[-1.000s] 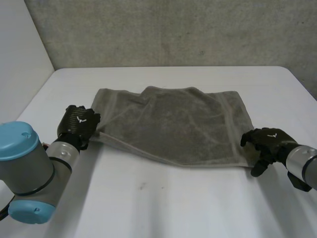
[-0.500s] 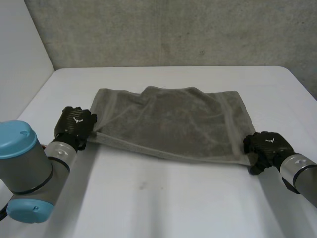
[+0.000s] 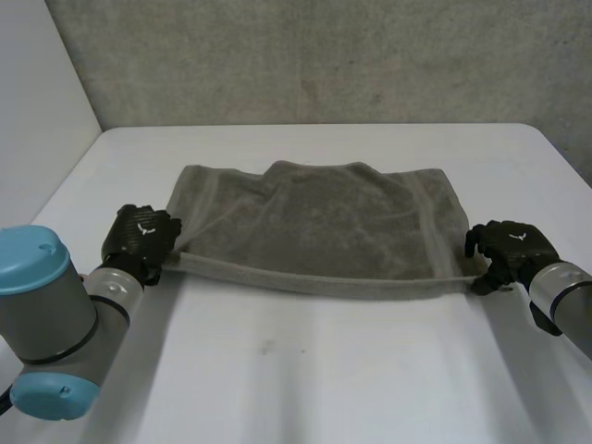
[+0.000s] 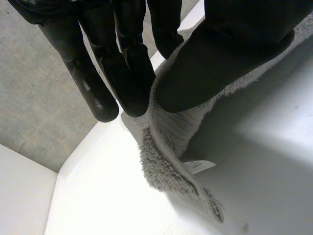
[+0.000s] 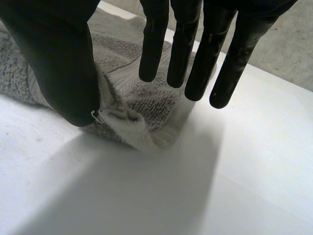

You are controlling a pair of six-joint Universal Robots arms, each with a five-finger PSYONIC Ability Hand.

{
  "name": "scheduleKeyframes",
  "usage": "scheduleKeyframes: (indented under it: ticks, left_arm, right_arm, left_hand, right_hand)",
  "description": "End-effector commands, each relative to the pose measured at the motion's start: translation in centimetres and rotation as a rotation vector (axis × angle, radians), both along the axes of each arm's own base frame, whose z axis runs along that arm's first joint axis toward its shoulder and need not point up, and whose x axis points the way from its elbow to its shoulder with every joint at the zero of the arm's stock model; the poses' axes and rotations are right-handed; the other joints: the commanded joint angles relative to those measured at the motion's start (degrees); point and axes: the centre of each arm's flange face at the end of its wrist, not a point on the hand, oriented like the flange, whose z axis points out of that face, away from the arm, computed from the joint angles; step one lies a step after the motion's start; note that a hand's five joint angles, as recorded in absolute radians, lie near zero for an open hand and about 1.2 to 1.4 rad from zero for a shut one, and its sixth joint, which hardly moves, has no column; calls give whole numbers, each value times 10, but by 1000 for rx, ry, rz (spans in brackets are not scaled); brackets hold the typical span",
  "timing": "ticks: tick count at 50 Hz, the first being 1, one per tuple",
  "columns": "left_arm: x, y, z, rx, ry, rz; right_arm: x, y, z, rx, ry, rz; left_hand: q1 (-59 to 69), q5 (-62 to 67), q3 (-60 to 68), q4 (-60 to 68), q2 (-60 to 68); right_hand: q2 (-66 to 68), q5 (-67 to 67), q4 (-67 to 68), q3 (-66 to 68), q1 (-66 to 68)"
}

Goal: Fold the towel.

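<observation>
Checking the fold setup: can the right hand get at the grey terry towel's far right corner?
Probably yes: right hand is still open at the grey terry towel's near corner; nothing blocks the way.

One grey towel (image 3: 314, 222) is lying on one white table (image 3: 324, 370), and one small white label (image 4: 198, 166) is sticking out of its hem. Two black hands are at it, one left hand (image 3: 139, 239) gripping and one right hand (image 3: 509, 248) still open, so one near corner is being pinched while two far corners are lying free. Two arms are showing, one left arm (image 3: 55, 314) and one right arm (image 3: 564, 301), with two light-blue caps (image 3: 37, 264) sitting on the left arm and one grey wall (image 3: 324, 55) standing behind.
</observation>
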Motion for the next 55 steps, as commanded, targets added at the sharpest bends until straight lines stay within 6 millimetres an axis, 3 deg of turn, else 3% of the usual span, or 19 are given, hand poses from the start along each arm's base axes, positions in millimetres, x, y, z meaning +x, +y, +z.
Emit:
scheduleKeyframes:
  ticks: [1, 2, 12, 17, 20, 24, 26, 35, 40, 42, 43, 45, 46, 48, 49, 51, 52, 54, 55]
  left_arm:
    - [0, 0, -1, 4, -1, -1]
    - [0, 0, -1, 5, -2, 1]
    - [4, 15, -7, 122, -41, -1]
    - [11, 42, 9, 255, -86, -4]
    - [17, 58, 17, 306, -103, -3]
    - [23, 73, 22, 348, -123, -4]
    - [29, 90, 25, 407, -144, -6]
    - [39, 112, 39, 480, -162, 1]
    - [36, 100, 49, 424, -163, -7]
    - [31, 81, 60, 345, -142, -5]
    - [31, 81, 60, 345, -142, -5]
    - [22, 52, 59, 272, -124, -9]
    - [21, 52, 59, 272, -124, -9]
    - [11, 17, 56, 191, -107, -7]
    - [11, 17, 56, 190, -106, -7]
    - [2, -15, 44, 154, -110, -7]
    - [2, -15, 44, 154, -110, -7]
    - [-7, -38, 30, 140, -126, -17]
    - [-7, -38, 30, 140, -126, -17]
  right_arm:
    - [0, 0, -3, 5, 11, 2]
    - [0, 0, -4, 5, 12, 8]
    - [-3, 7, 18, -32, 143, 57]
    - [-3, 42, 56, 37, 334, 181]
    - [-4, 60, 68, 93, 422, 244]
    - [-5, 75, 72, 159, 489, 312]
    - [-9, 90, 75, 221, 534, 365]
    - [-26, 121, 91, 309, 612, 439]
    - [-24, 112, 102, 216, 599, 436]
    - [-22, 94, 106, 149, 526, 387]
    - [-22, 94, 106, 149, 525, 387]
    - [-21, 63, 96, 131, 444, 327]
    - [-21, 63, 96, 131, 444, 327]
    - [-1, 40, 89, 95, 394, 325]
    - [-1, 40, 89, 94, 394, 325]
    - [22, 20, 81, 59, 368, 310]
    - [22, 20, 81, 59, 368, 309]
    - [34, -6, 66, 27, 373, 252]
    - [34, -6, 66, 26, 373, 251]
  left_hand:
    - [108, 104, 103, 102, 102]
    - [108, 104, 103, 102, 102]
    - [108, 104, 103, 102, 102]
    - [108, 104, 103, 102, 102]
    - [108, 104, 103, 102, 102]
    - [108, 104, 103, 102, 102]
    - [108, 104, 103, 102, 102]
    - [108, 104, 103, 102, 102]
    - [108, 104, 103, 102, 102]
    - [108, 104, 103, 102, 102]
    - [108, 104, 103, 102, 102]
    - [108, 104, 103, 102, 102]
    - [108, 104, 103, 102, 102]
    - [108, 104, 103, 102, 102]
    - [108, 104, 103, 102, 102]
    - [108, 104, 103, 102, 102]
    - [108, 104, 103, 102, 102]
    - [108, 104, 103, 102, 102]
    - [108, 104, 103, 102, 102]
  right_hand:
    - [248, 251, 254, 255, 301]
    - [407, 410, 413, 414, 461]
    - [408, 412, 415, 416, 462]
    - [408, 412, 415, 416, 462]
    - [408, 412, 415, 416, 462]
    - [408, 412, 415, 416, 462]
    - [408, 412, 415, 416, 462]
    - [408, 412, 415, 416, 462]
    - [408, 412, 415, 416, 462]
    - [408, 412, 415, 416, 462]
    - [408, 412, 415, 416, 462]
    - [408, 412, 415, 416, 462]
    - [408, 412, 415, 416, 462]
    - [408, 412, 415, 416, 462]
    - [408, 412, 415, 416, 462]
    - [408, 412, 415, 416, 462]
    - [408, 412, 415, 416, 462]
    - [408, 412, 415, 416, 462]
    - [408, 412, 415, 416, 462]
